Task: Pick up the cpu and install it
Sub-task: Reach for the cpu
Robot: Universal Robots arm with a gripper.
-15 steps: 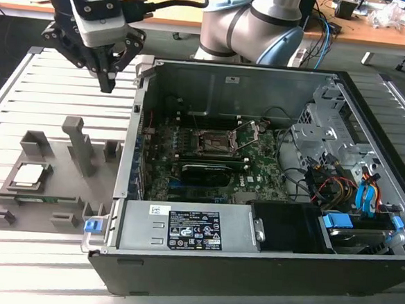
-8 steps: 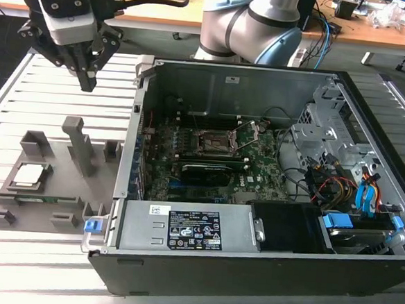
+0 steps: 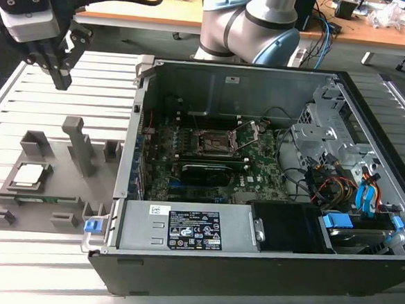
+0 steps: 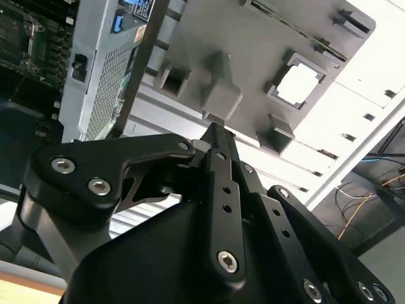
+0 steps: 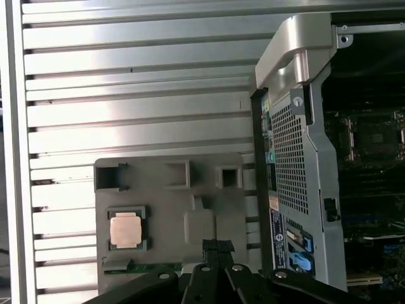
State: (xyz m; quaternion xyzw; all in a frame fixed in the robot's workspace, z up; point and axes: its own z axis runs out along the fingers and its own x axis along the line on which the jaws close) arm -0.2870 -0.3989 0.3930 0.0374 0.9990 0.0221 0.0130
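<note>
Exterior view: raised and set back, looking obliquely down across the slatted table at the open computer case, with the grey holder tray on the exterior view's left. First wrist view: looks straight down from high above, past the gripper; second wrist view: close and oblique along the gripper's body. All 3 views share the holder tray and the computer case's adjoining side wall.

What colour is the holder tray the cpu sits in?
Plain matte grey. The holder tray, with the cpu in its recess, shows best in the exterior view.

cpu: pale sq chip, flat, seated in grey holder tray.
</note>
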